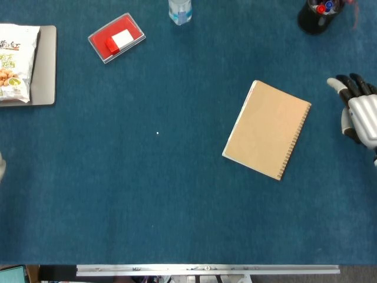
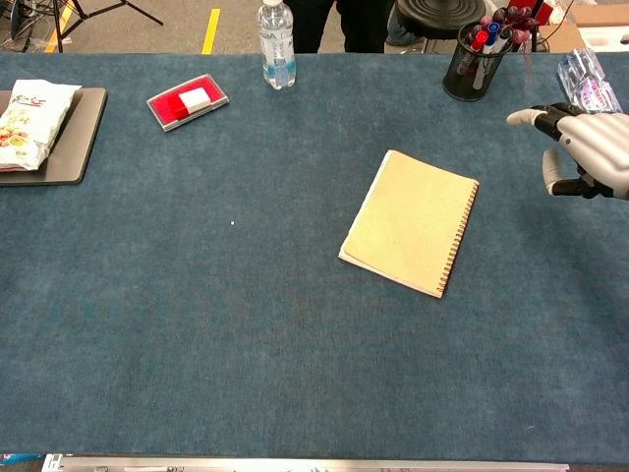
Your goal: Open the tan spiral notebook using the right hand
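Overhead, in the head view, the notebook [image 1: 267, 130] lies closed and flat on the blue table [image 1: 177, 194], right of centre, turned at a slant so that its spiral edge faces right and slightly down. Just off that spiral edge, apart from it and touching nothing, the right robot hand [image 1: 356, 112] hangs at the frame's right border, empty, its fingers [image 1: 337, 84] apart and reaching toward the far side of the table. Along the far edge stand a pen cup [image 1: 316, 15] at the right and a bottle [image 1: 179, 10] near the middle, with a red box [image 1: 116, 38] left of the bottle. At the left border a snack bag [image 1: 14, 62] lies on a grey tray [image 1: 46, 65]. Next, the chest view shows the notebook [image 2: 410, 221] looking yellower, still shut, its spiral side turned toward the right robot hand [image 2: 582, 149], which floats over the table [image 2: 246, 334] near the right edge, released, holding nothing, with the fingers [image 2: 525, 117] spread and the thumb hanging lower. Behind that hand lies a clear plastic packet [image 2: 583, 84], and the pen cup [image 2: 475, 61] stands to its left. The bottle [image 2: 277, 44], red box [image 2: 188, 100], snack bag [image 2: 31, 111] and tray [image 2: 69, 143] line the far and left sides. Only the head view shows a bit of the left robot hand, at its left border.
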Controlling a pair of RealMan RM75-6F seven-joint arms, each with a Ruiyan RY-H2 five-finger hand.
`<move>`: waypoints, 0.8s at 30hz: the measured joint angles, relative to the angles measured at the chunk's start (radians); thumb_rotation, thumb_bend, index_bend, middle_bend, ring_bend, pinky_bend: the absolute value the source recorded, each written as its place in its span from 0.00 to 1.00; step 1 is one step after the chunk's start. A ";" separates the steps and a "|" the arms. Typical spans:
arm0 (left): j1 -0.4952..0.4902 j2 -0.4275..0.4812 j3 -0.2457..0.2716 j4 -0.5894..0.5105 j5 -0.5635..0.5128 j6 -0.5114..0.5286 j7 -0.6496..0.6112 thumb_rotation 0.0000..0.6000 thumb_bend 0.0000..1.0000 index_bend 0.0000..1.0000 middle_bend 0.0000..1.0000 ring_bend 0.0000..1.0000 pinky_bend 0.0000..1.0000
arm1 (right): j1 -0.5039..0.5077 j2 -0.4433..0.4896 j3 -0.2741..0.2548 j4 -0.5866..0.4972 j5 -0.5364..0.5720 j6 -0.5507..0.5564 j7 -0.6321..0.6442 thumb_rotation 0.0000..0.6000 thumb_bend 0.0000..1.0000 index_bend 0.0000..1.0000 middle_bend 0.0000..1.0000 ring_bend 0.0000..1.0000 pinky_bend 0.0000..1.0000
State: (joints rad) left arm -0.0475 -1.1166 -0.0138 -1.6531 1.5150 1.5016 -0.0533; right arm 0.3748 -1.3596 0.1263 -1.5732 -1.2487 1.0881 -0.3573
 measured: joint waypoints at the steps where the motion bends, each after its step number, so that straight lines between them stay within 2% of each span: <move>1: 0.000 0.000 0.000 -0.001 0.000 0.000 0.000 1.00 0.30 0.66 0.61 0.57 0.72 | 0.005 0.003 -0.005 0.010 -0.011 -0.007 0.001 1.00 0.81 0.14 0.12 0.07 0.20; 6: 0.000 0.000 0.001 -0.002 -0.003 -0.004 0.006 1.00 0.30 0.66 0.61 0.57 0.72 | 0.028 0.036 -0.033 0.046 -0.068 -0.039 0.017 1.00 0.81 0.14 0.12 0.07 0.20; 14: -0.003 -0.002 0.005 -0.003 -0.006 -0.016 0.018 1.00 0.30 0.66 0.61 0.57 0.72 | 0.057 0.072 -0.083 0.108 -0.188 -0.070 0.122 1.00 0.81 0.14 0.12 0.07 0.20; 19: -0.003 -0.001 0.005 -0.004 -0.008 -0.018 0.020 1.00 0.30 0.66 0.61 0.57 0.72 | 0.072 0.069 -0.111 0.186 -0.248 -0.075 0.185 1.00 0.81 0.14 0.12 0.07 0.20; 24: -0.003 0.000 0.006 -0.005 -0.009 -0.019 0.019 1.00 0.30 0.66 0.61 0.57 0.72 | 0.082 0.041 -0.118 0.257 -0.257 -0.079 0.220 1.00 0.81 0.14 0.12 0.07 0.20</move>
State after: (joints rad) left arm -0.0500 -1.1166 -0.0076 -1.6579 1.5063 1.4822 -0.0340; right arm 0.4564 -1.3184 0.0086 -1.3158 -1.5060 1.0096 -0.1377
